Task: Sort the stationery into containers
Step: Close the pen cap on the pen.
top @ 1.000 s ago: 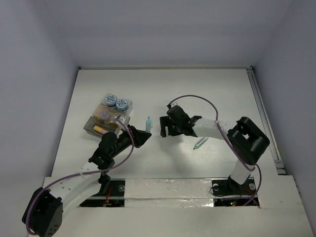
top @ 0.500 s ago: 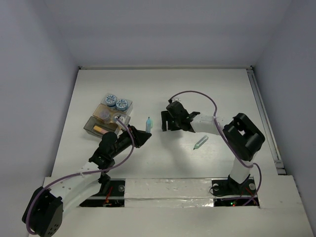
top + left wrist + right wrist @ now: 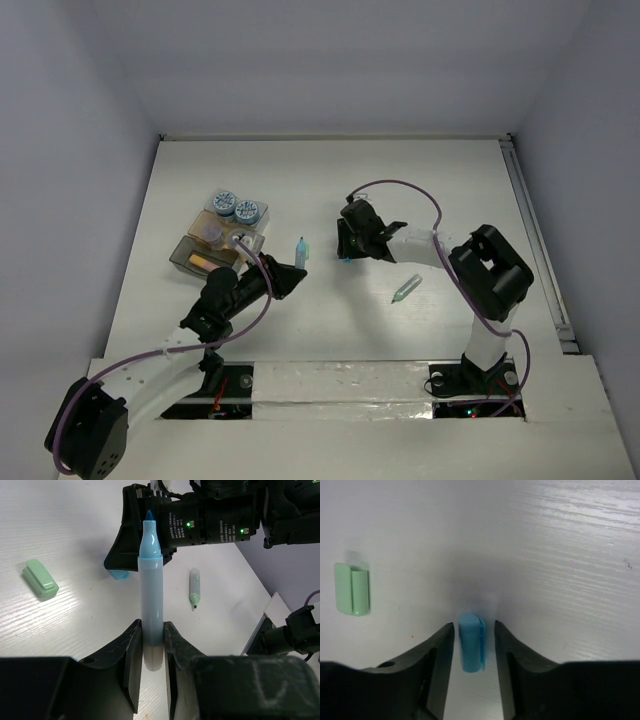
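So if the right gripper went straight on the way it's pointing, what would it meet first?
Most likely the blue cap lying on the table, which sits between the open fingers of the right gripper; depth is hard to judge.

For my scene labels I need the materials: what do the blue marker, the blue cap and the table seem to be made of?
The blue marker is likely plastic: a pale, frosted-looking barrel with a soft sheen. The blue cap is probably moulded plastic: opaque and smooth, with a clip along one side. The table is white with faint grain lines; it could be painted wood or laminate, and I cannot tell which.
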You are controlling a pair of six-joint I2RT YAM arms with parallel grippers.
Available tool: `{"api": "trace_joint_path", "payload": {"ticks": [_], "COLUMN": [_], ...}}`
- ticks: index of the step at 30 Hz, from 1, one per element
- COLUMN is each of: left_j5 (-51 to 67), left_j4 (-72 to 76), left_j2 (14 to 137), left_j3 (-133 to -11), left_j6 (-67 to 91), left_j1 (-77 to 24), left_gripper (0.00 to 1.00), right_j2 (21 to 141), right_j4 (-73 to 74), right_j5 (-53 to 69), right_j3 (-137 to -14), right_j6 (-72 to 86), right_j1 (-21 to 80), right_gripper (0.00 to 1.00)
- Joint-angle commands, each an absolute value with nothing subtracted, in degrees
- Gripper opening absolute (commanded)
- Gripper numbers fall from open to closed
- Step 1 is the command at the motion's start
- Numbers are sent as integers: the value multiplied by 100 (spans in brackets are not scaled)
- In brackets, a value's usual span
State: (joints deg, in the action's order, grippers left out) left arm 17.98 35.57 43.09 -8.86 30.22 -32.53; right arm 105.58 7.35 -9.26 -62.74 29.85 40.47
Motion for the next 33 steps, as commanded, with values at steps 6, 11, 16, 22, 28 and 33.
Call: {"api": "trace_joint_path", "payload": {"ticks": [6,11,16,22,28,33], "left_j5": [1907,2301,2741,3260,3568,3595], "left_j4": [4042,4754,5799,7591,9657,10397], "left_j2": [4552,4991,5475,6125,7083,7400], "left_j3": [-826,-677,-685,-782,-844,-896], "left_j6": [3006,3496,4130,5412,6756,7049], "left_j1": [-3270,-3270,-3322,-3322,-3322,-3322], "left_gripper": [0,0,0,0,0,0], "right_j2": [10661,10311,9169,7974,7392,7374], "right_j4": [748,71,-1209,-2862,-3892,-3999], "right_j5": [-1064,-976,-774,-361,-115,342], "right_j3": [-6161,-6012,-5460,-4747,-4184,-4210], "right_j6": [3199,3339,3752,4464,4772,4807], "right_j1": [4008,3955,3955,3955,3955,3955], "right_gripper": [17,9,2,1,0,0]}}
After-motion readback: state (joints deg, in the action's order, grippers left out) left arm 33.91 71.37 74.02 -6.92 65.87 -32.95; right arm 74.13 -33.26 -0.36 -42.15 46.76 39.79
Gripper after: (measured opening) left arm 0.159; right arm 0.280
